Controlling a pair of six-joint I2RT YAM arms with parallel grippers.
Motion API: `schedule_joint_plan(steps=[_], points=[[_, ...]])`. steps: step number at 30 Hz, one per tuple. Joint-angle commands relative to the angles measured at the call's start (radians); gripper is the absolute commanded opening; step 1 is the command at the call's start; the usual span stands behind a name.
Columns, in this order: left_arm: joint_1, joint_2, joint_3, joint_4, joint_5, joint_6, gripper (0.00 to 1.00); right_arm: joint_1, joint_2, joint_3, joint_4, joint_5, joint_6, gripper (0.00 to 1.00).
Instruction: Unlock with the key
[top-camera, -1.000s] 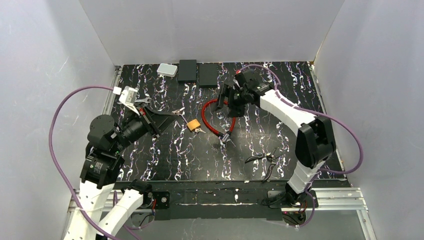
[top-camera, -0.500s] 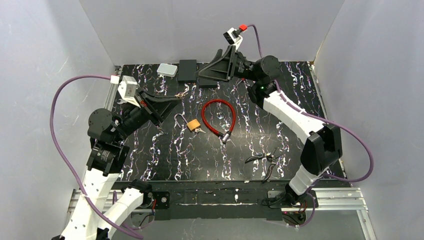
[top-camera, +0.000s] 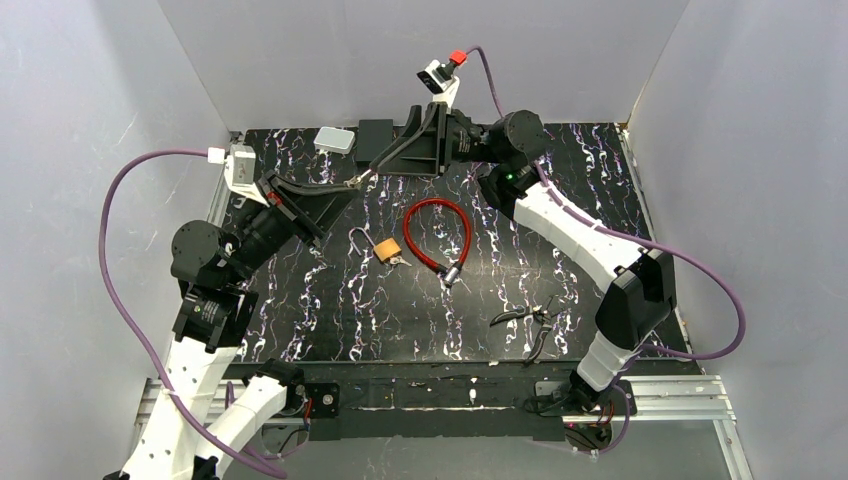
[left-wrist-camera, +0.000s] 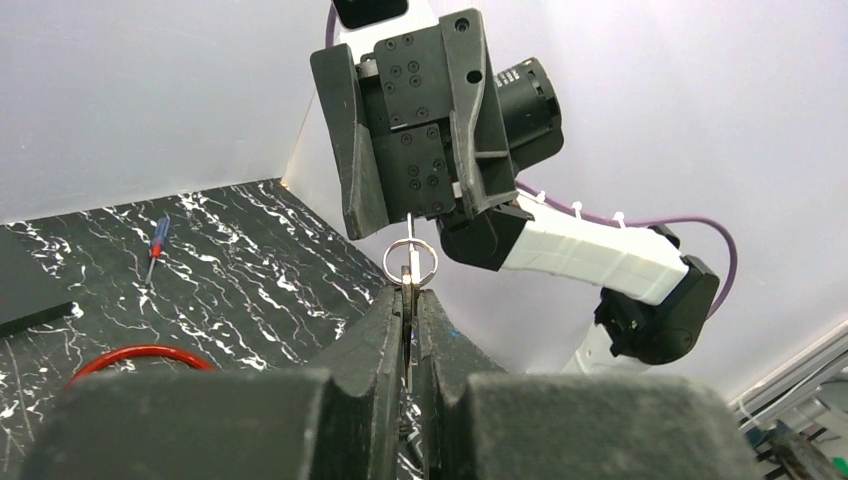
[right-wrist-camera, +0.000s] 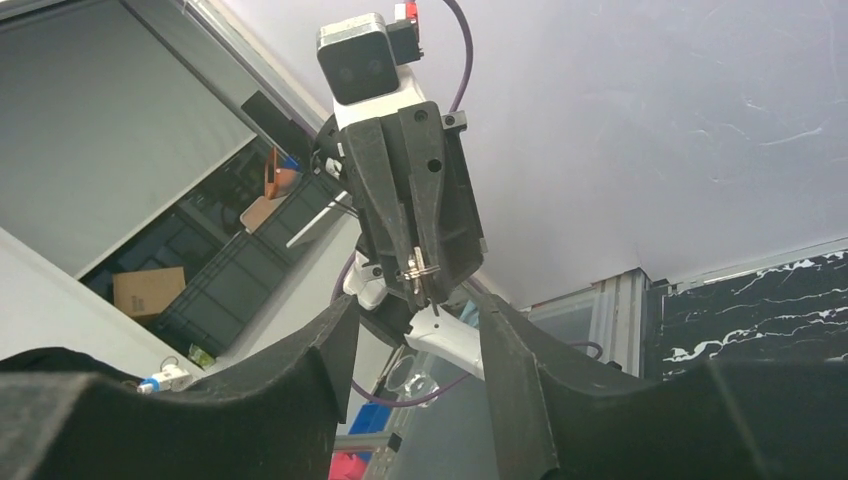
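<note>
Now: both arms are up over the table (top-camera: 400, 320), gripper facing gripper near its far edge.

Left gripper (left-wrist-camera: 410, 300): fingers pinched tight on the key (left-wrist-camera: 409, 278), with its looped end sticking out past the tips.

Right gripper (left-wrist-camera: 420, 215): fingers roughly half spread and holding nothing. From the left wrist view its tips sit just above the key's loop. I cannot tell whether they touch it. From the right wrist view the key lines up in the gap between my right fingers (right-wrist-camera: 325, 350).

The brass padlock (top-camera: 387, 249) lies flat on the table below the two grippers, well apart from them. Its shackle points toward the left arm. It sits just beside a red cable loop (top-camera: 465, 225).

Also on the table: pliers (top-camera: 530, 320) near the right arm base, a screwdriver (left-wrist-camera: 158, 240), and dark boxes (top-camera: 375, 135) along the far edge.
</note>
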Motion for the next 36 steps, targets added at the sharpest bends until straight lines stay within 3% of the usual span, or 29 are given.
schedule_joint_plan(steps=[1, 13, 29, 36], points=[[-0.002, 0.000, 0.036, 0.039, -0.035, -0.053, 0.00, 0.008, -0.024, 0.038, -0.014, 0.009, -0.064, 0.53], [-0.001, 0.024, 0.033, 0.041, -0.028, -0.097, 0.00, 0.030, -0.046, 0.038, -0.122, 0.040, -0.175, 0.44], [-0.002, 0.040, 0.025, 0.041, -0.030, -0.119, 0.00, 0.032, -0.070, 0.019, -0.146, 0.088, -0.218, 0.31], [-0.002, 0.044, 0.013, 0.041, -0.041, -0.132, 0.00, 0.033, -0.086, -0.003, -0.168, 0.089, -0.244, 0.13]])
